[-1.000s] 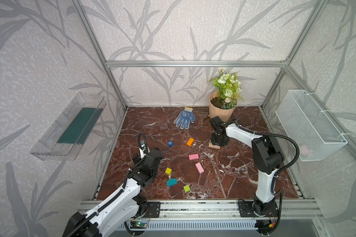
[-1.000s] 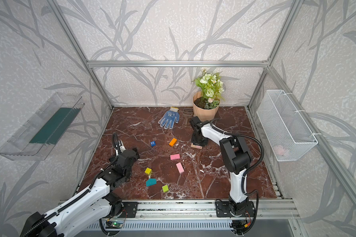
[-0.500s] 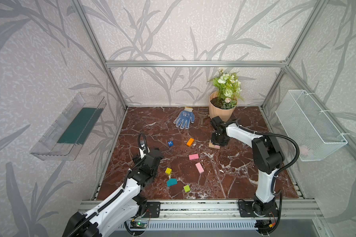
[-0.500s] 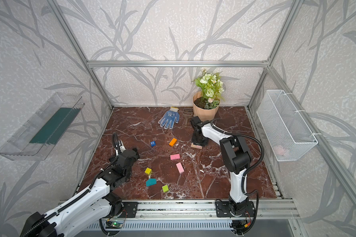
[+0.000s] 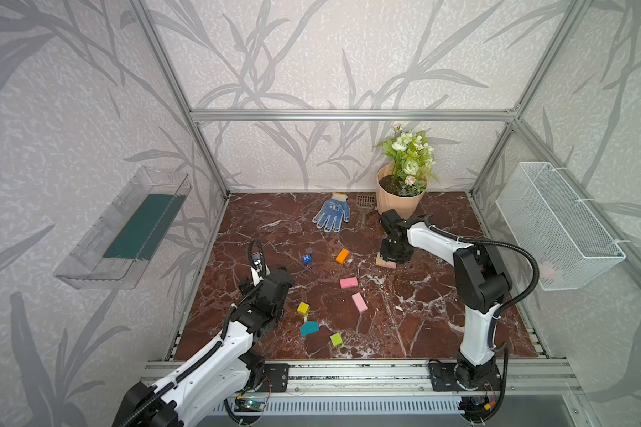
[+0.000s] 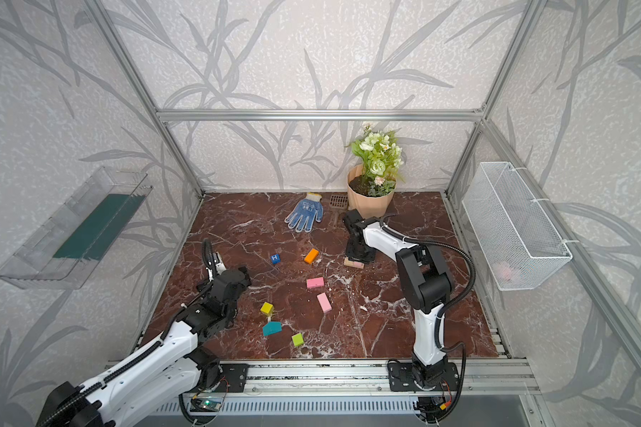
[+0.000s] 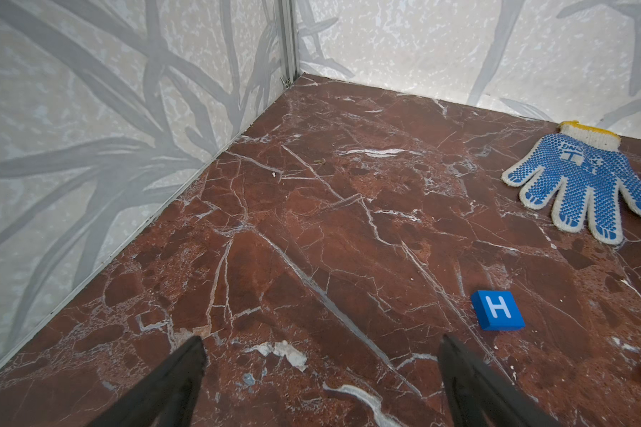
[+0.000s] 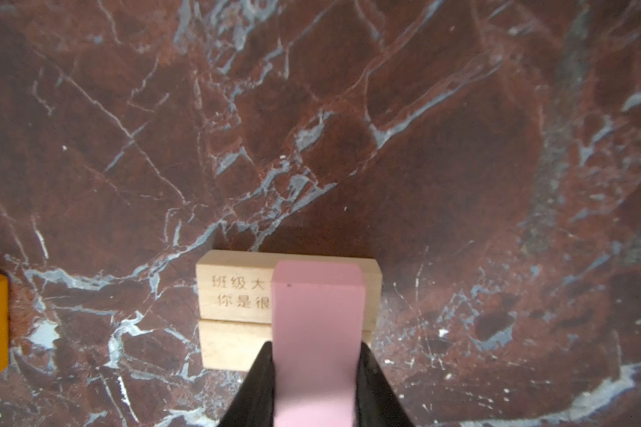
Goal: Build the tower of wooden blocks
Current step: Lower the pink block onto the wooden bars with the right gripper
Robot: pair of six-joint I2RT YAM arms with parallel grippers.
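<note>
My right gripper point(image 8: 316, 347) is shut on a pink oblong block point(image 8: 317, 318). It holds the block crosswise over two tan blocks point(image 8: 234, 292) that lie side by side as the tower base point(image 5: 385, 263). I cannot tell whether the pink block touches them. My left gripper point(image 7: 322, 342) is open and empty, low over the floor at the left. The blue "H" cube point(image 7: 496, 310) lies just beyond its right finger. Loose in both top views are an orange block point(image 5: 342, 255), two pink oblongs point(image 5: 349, 283), a yellow cube point(image 5: 303, 308), a teal piece point(image 5: 309, 328) and a lime cube point(image 5: 336, 339).
A blue dotted glove point(image 5: 332, 216), a small brown scoop point(image 5: 364, 207) and a peach flowerpot point(image 5: 400, 199) stand at the back, the pot close behind my right arm. A wire basket point(image 5: 555, 225) hangs on the right wall and a clear tray point(image 5: 126, 229) on the left wall.
</note>
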